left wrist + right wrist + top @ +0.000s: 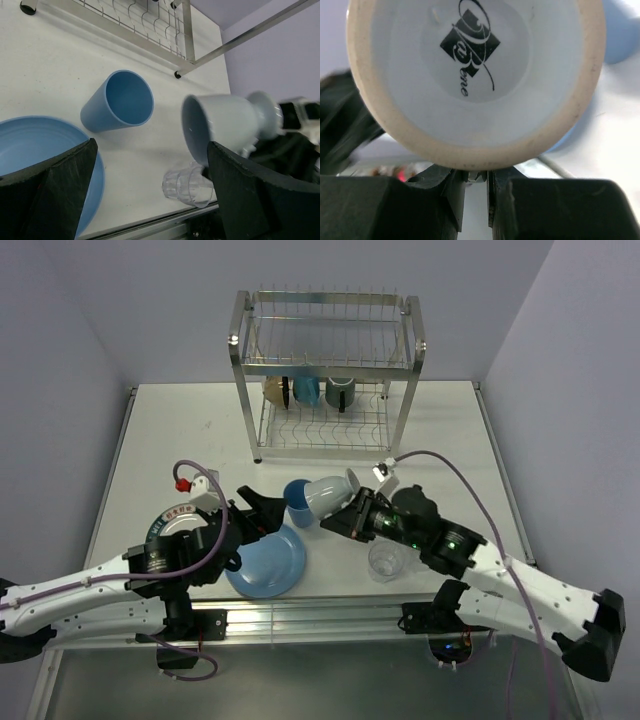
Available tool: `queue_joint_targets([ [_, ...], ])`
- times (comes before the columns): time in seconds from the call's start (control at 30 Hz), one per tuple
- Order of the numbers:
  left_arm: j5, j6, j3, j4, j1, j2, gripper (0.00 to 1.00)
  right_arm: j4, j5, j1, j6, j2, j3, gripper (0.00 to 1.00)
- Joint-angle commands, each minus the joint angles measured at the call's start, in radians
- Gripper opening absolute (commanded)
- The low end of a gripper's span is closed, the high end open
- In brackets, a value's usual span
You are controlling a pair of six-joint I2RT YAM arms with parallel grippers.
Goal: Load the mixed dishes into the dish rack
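Well short of the dish rack [330, 367], the right tool [348, 511] is clamped on a pale footed cup [333, 494] tipped on its side, its mouth toward the blue tumbler [297, 502] standing just beside it on the bench [180, 430]. The left tool [262, 512] hangs wide open above the blue plate [270, 562], with a clear glass [386, 562] upright near the right arm.

The steel dish rack [325, 368] stood at the back, with a cream cup [274, 390], a blue mug [306, 390] and a dark mug [341, 394] on its lower tier. In front of it, a blue tumbler [296, 502] stood upright beside a pale cup [332, 494] tipped sideways. A blue plate [266, 562] and a clear glass [387, 561] lay nearer.
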Motion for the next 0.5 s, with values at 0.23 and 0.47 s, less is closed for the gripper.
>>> queue_joint_targets([
  [0.23,0.032,0.035,-0.021,-0.032,0.000,-0.112,0.97,0.353,-0.011,-0.195,-0.177,0.371,0.217,0.00],
  [0.47,0.001,0.049,-0.036,-0.067,0.000,-0.179,0.97,0.392,-0.071,-0.290,-0.174,0.591,0.374,0.00],
])
